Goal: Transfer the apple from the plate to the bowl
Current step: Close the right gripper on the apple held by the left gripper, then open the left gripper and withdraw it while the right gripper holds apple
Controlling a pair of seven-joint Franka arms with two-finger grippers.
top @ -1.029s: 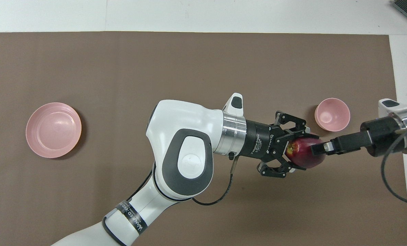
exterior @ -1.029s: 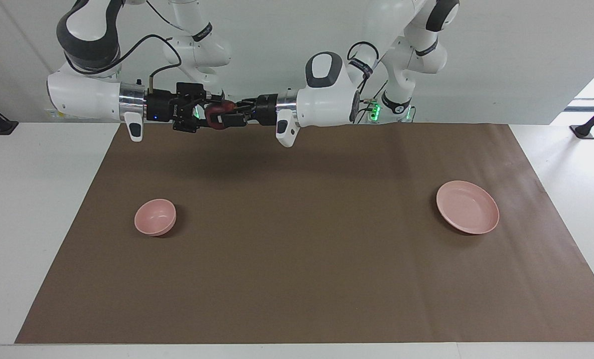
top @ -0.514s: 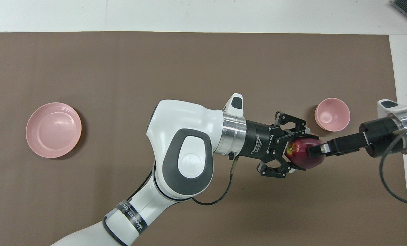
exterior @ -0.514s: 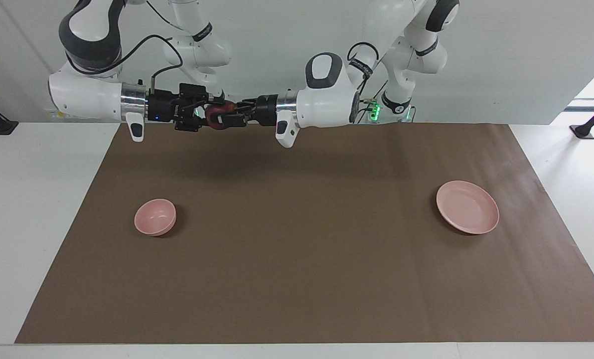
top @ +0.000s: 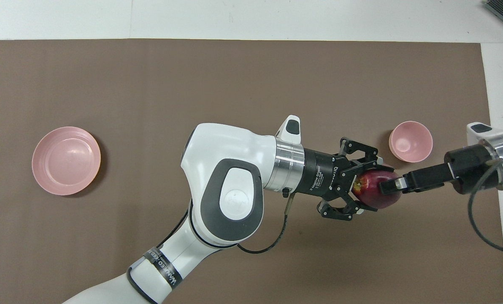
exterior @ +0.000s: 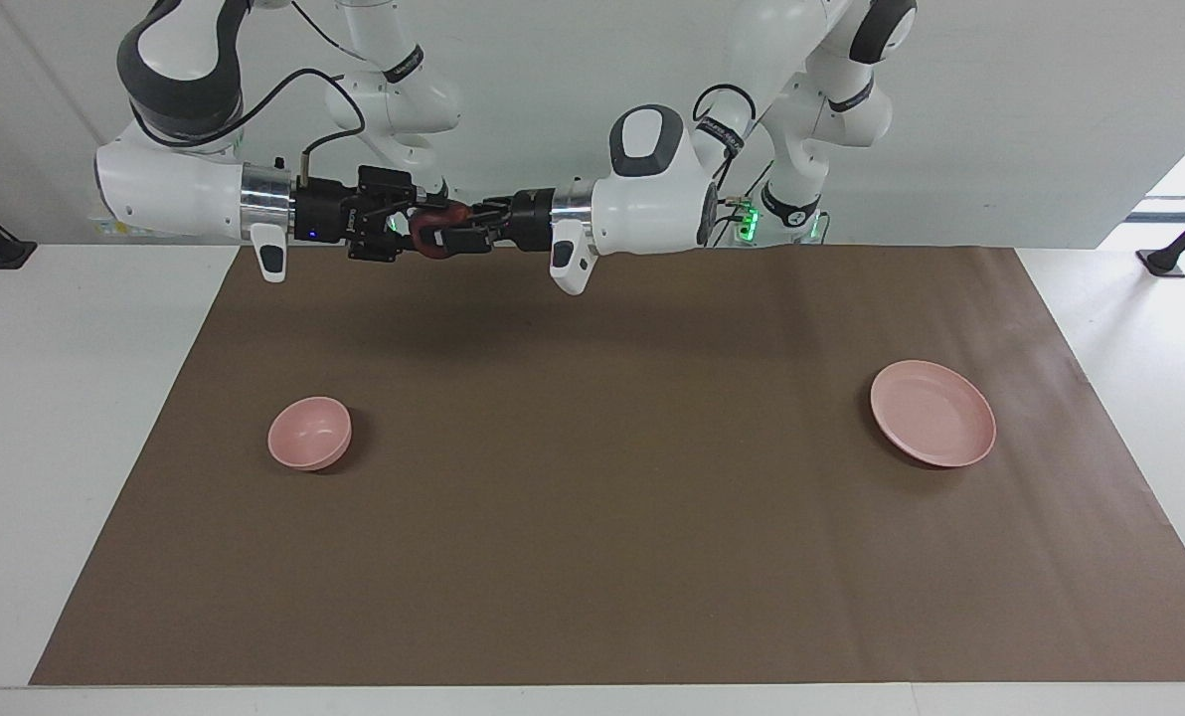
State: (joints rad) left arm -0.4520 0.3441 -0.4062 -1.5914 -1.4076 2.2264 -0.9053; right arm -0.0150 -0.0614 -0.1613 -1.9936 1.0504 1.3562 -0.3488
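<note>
a: where is the apple [top: 373, 195] now?
b: up in the air over the brown mat [exterior: 592, 557], not in the bowl [exterior: 309, 433]. my right gripper [top: 391, 185] is pressed on it, it pinches the apple
a: and your left gripper [top: 363, 190]?
b: it is at the apple too. if it pinches or is loose, i cannot tell
a: the plate [exterior: 932, 413]?
b: well apart from the bowl, toward my left arm's end of the table

Glossy maroon apple [top: 376, 188], smooth matt pink bowl [top: 411, 142] and plate [top: 66, 160] (plastic-looking), matt brown paper mat [top: 234, 84]
</note>
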